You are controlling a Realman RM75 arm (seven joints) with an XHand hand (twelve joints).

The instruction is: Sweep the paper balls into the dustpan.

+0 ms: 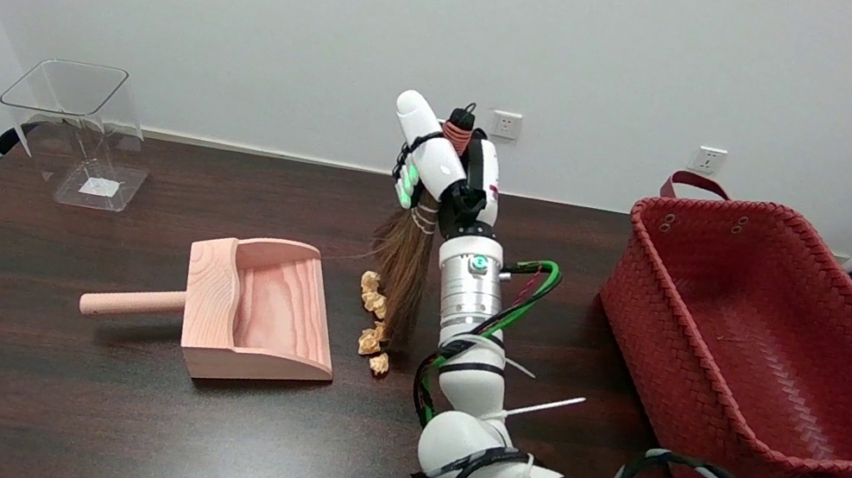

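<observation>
**Broom upright beside the paper balls, dustpan just to their left**

The right hand sits near the centre of the table view, fingers wrapped around the handle of a small brown straw broom. The handle's top, bound in reddish cord with a black loop, pokes out above the fingers. The broom hangs roughly upright, its dark bristles fanning down to the dark brown wooden table.

Several small crumpled tan paper balls lie in a loose line along the left edge of the bristles, some touching or just beside the tips. The lowest ball sits at about 6 o'clock from the bristle ends.

At 9 o'clock from the balls is the pale pink wooden dustpan, with a round peg handle pointing left. Its open mouth faces right and slightly away from the camera, near the balls but apart from them. No ball can be seen inside the pan.

At 10 o'clock from the dustpan, near the table's far left corner, stands a clear plastic container. At 3 o'clock from the hand, a large red woven basket with dark red straps fills the right side of the table. Two white wall sockets show on the wall behind.
</observation>
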